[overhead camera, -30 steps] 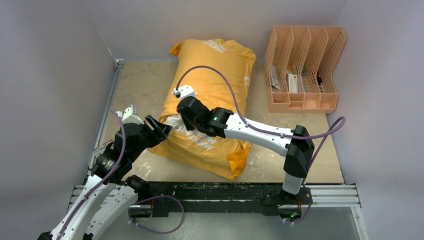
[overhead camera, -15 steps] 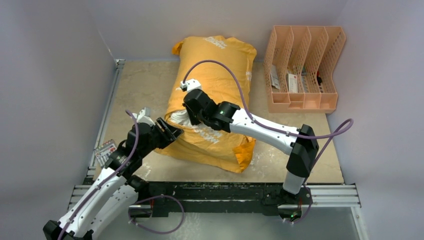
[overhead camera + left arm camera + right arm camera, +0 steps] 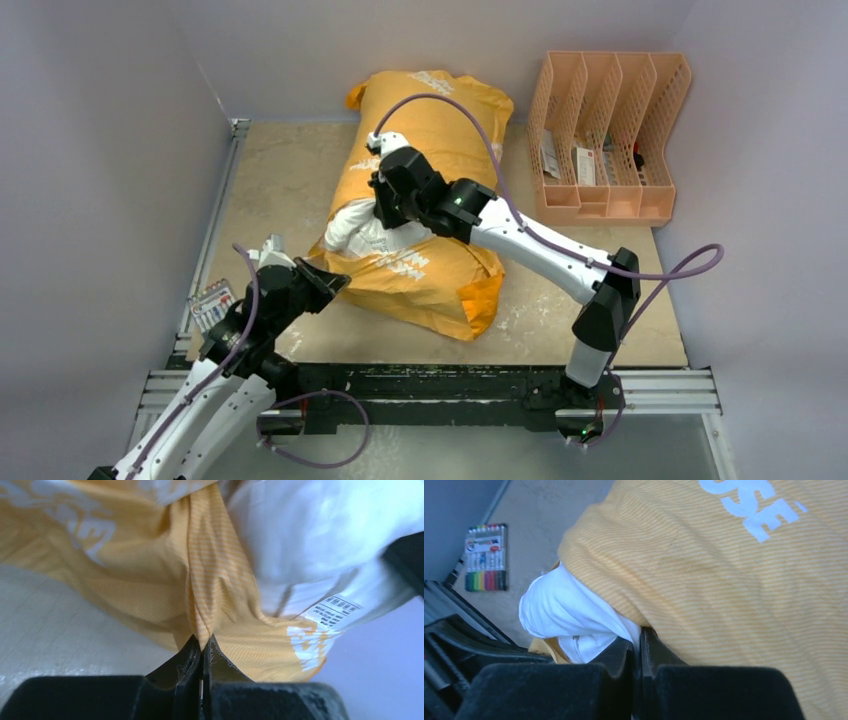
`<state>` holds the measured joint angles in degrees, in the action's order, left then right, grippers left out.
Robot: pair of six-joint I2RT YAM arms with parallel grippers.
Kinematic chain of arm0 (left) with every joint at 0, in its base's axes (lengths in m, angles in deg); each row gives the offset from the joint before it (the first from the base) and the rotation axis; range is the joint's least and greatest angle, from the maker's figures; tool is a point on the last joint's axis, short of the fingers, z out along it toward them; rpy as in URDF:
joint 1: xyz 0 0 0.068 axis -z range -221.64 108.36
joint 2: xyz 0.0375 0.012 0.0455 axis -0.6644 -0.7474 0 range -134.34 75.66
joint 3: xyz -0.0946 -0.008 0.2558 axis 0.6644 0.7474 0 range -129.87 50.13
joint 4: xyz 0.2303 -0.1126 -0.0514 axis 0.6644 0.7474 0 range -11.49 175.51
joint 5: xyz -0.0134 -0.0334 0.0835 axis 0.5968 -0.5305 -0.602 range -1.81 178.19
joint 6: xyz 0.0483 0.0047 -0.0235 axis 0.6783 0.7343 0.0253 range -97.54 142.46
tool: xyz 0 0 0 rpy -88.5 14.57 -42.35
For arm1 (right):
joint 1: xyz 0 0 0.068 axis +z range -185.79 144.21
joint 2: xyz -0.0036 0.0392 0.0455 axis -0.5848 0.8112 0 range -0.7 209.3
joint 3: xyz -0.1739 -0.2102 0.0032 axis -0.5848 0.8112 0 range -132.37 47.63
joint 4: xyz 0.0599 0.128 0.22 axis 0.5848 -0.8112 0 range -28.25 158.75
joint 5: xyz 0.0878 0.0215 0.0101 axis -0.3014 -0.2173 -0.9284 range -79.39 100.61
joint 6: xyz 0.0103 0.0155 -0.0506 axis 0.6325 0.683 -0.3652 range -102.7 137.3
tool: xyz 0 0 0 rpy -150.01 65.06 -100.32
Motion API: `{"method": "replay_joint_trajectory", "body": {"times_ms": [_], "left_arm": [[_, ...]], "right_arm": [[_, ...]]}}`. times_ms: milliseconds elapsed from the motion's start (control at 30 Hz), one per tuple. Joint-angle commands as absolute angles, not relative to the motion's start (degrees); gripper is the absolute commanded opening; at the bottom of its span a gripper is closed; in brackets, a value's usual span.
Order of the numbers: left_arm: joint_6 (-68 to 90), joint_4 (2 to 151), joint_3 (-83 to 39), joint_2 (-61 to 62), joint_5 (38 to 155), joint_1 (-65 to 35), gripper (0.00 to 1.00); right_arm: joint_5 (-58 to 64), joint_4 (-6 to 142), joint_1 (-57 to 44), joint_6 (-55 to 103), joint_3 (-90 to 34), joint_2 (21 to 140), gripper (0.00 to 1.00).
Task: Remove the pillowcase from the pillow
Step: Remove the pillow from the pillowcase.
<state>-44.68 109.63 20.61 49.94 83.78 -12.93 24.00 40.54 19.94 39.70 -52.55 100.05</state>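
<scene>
The orange-yellow pillowcase with white lettering lies lengthwise across the middle of the table. A bunch of the white pillow pokes out of its near-left opening. My right gripper is shut on that white pillow fabric, with the pillowcase just beside its jaws. My left gripper is shut on a fold of the pillowcase at the opening's near edge. In the left wrist view the pillow and its care label show above right of the jaws.
A peach desk organiser stands at the back right. A pack of coloured markers lies by the left rail and also shows in the right wrist view. Grey walls close in the left, back and right sides.
My left gripper went from open to shut on the pillowcase edge and moved down. The right gripper moved farther away with the pillow, and more white shows.
</scene>
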Motion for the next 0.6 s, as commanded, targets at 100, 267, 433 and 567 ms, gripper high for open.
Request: {"method": "replay_joint_trajectory", "body": {"times_ms": [100, 267, 433, 567], "left_arm": [[-49.0, 121.8, 23.6, 54.4, 75.5, -12.9, 0.0], [-46.5, 117.0, 24.3, 48.4, 78.4, -12.9, 0.0], [-43.0, 106.2, 27.8, 37.4, 84.2, -12.8, 0.0], [-43.9, 97.5, 33.5, 32.8, 84.9, -11.7, 0.0]], "right_arm": [[25.5, 44.5, 12.9, 39.0, -65.0, 96.8, 0.0], [18.7, 46.9, 12.6, 39.6, -61.9, 95.0, 0.0], [5.0, 52.8, 12.6, 42.8, -58.5, 94.8, 0.0], [3.6, 55.7, 12.6, 43.7, -58.5, 93.7, 0.0]]}}
